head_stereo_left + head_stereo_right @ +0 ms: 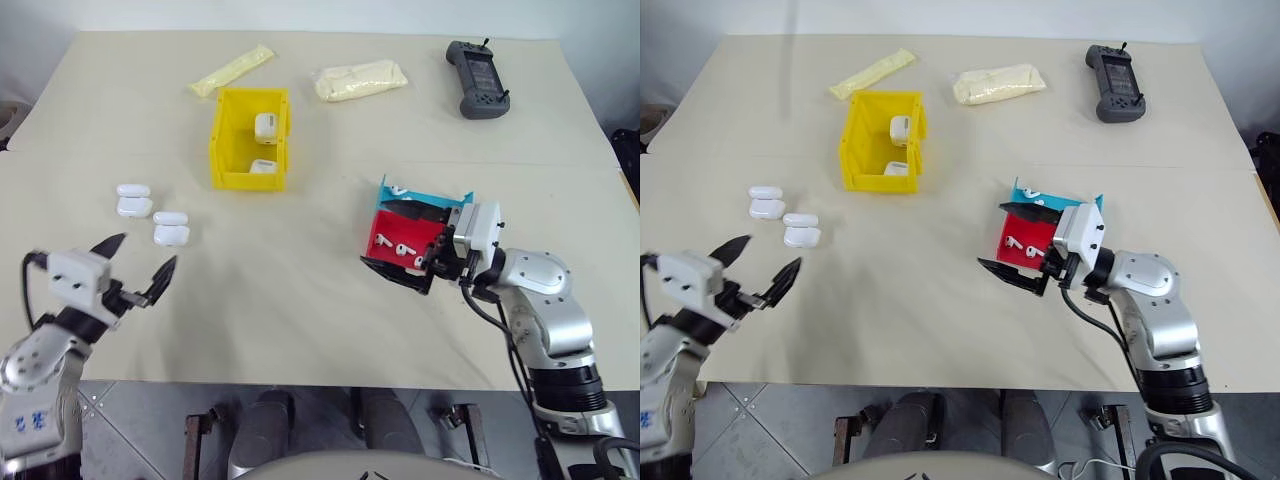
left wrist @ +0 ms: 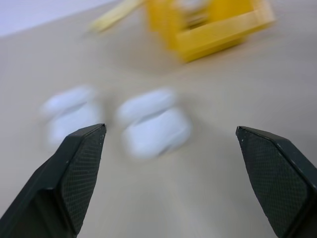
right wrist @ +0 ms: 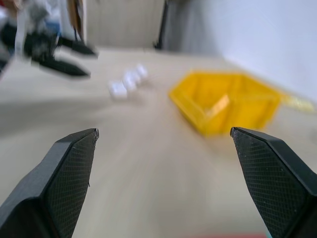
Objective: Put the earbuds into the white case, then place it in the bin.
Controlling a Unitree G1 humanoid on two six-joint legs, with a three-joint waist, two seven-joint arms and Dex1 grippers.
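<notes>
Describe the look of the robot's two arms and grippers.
Both arms are silver-grey metal with rounded joints and black cables. The left gripper and right gripper each have a white boxy wrist block and two black pointed fingers with finely textured pads. Blue markings show on the left forearm.

A: The white cases point(image 1: 171, 228) look like glossy plastic, and the yellow bin point(image 1: 249, 160) like smooth plastic too.

B: The desk point(image 1: 300, 290) is matt beige. The left claw point(image 1: 140, 265) has black fingers point(image 2: 74, 173) with a fine, rough cross-hatched texture.
</notes>
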